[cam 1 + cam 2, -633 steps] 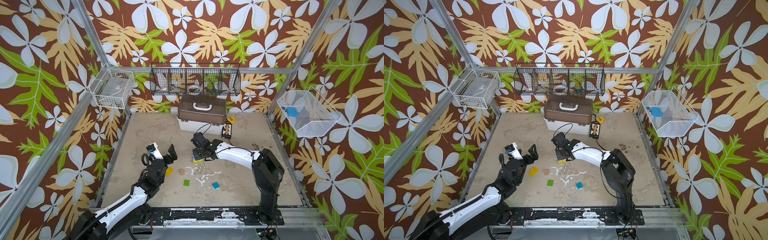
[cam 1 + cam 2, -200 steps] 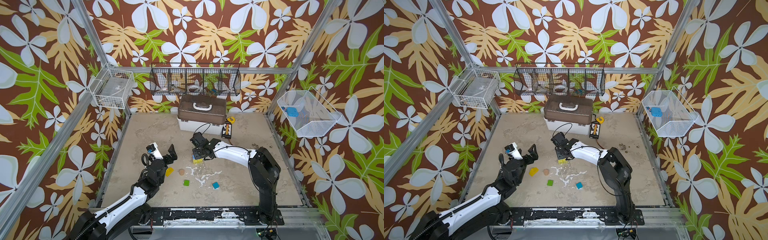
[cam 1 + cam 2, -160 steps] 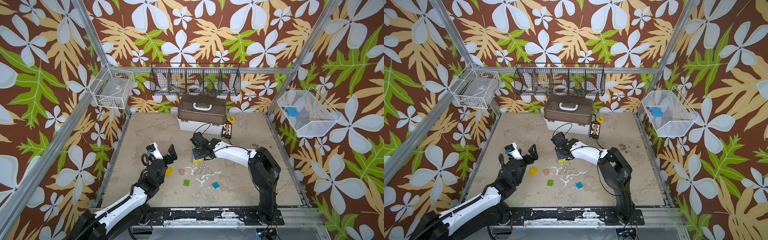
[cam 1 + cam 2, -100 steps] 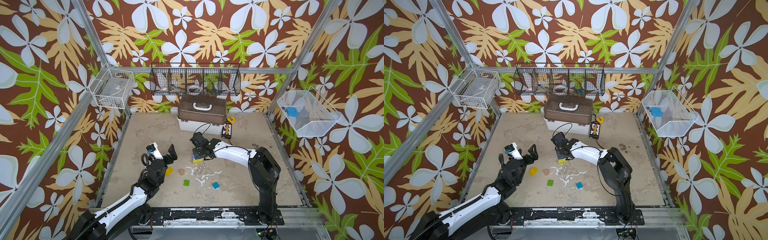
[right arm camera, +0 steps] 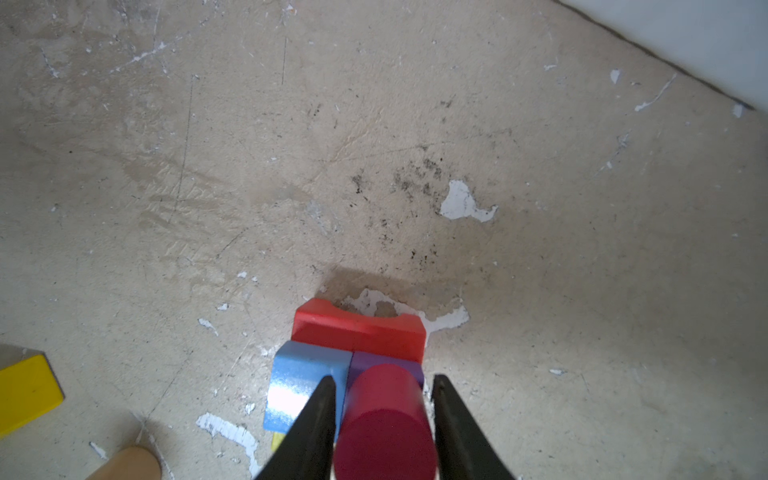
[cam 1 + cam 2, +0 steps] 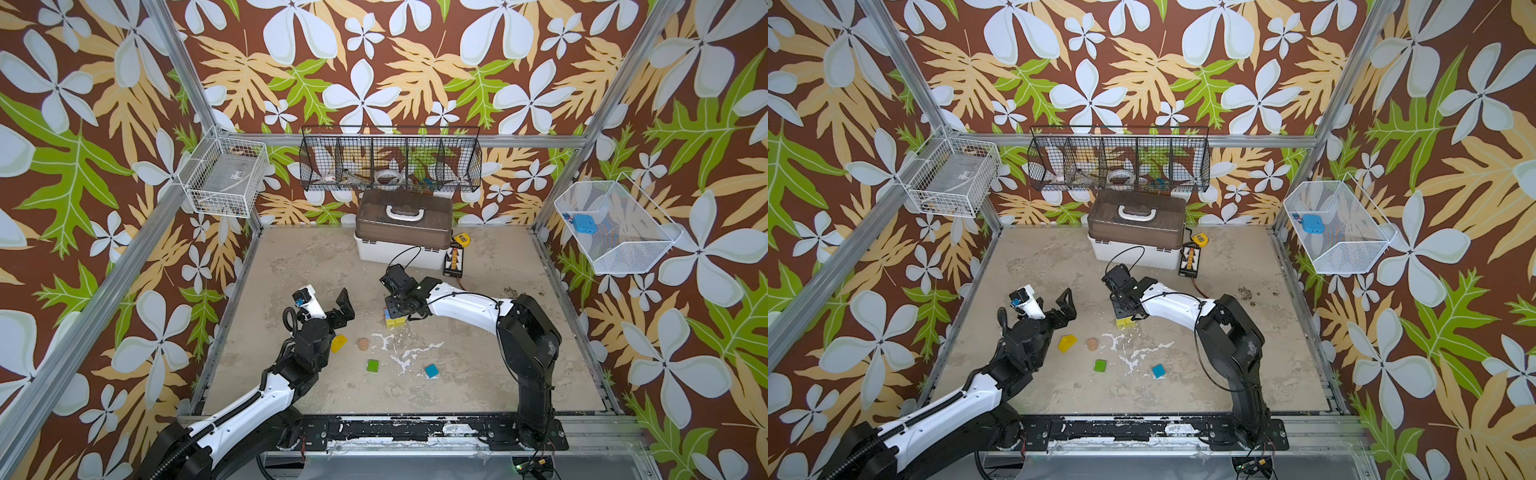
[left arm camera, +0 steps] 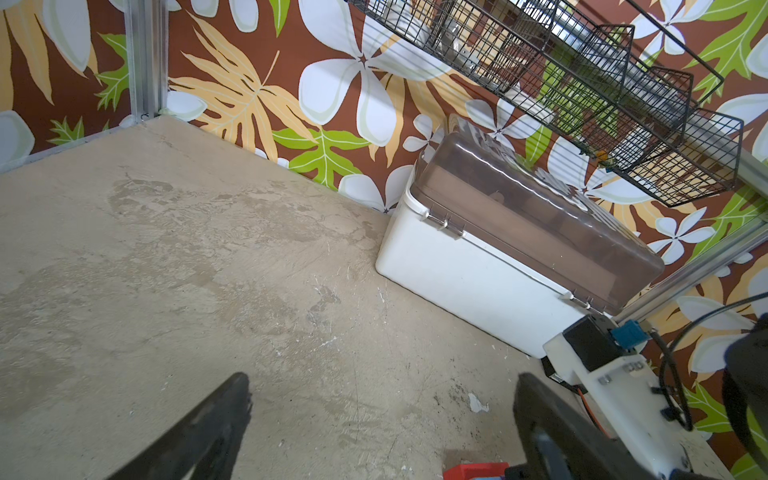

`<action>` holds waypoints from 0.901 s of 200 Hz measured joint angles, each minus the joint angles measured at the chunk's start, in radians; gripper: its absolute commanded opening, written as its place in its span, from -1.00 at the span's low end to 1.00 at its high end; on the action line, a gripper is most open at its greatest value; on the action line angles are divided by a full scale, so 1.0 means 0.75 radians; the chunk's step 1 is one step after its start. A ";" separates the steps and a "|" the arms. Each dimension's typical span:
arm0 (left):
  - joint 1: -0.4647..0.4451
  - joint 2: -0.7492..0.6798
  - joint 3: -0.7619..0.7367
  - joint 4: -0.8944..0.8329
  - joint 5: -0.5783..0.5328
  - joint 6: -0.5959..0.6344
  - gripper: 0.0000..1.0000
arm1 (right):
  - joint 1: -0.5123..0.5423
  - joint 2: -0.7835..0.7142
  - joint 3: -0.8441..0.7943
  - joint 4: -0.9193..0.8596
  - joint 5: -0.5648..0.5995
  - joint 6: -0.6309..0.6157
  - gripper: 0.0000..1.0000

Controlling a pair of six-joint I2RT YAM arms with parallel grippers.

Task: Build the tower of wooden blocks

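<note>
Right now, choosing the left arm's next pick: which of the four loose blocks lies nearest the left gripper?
The yellow wedge, close beside the left gripper; the tan cylinder, green cube and teal cube lie farther off.

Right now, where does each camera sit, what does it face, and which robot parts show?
Top views: high at the front, looking down on table, left arm, right arm, block tower.
Left wrist: on left arm, facing the white box; open left claw shows.
Right wrist: on right arm, above the block tower; right claw fingers flank the crimson cylinder.
Shared: white box, in top and left wrist views.
</note>
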 measured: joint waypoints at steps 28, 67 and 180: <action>0.000 0.000 0.000 0.000 0.000 0.000 1.00 | 0.000 0.000 0.000 0.001 -0.001 0.000 -0.19; 0.000 0.000 0.000 0.000 0.000 0.000 0.99 | 0.000 0.000 0.000 0.001 -0.002 0.001 -0.20; 0.000 0.002 0.000 0.000 0.000 0.000 0.99 | 0.000 0.000 -0.003 0.001 -0.023 0.005 -0.23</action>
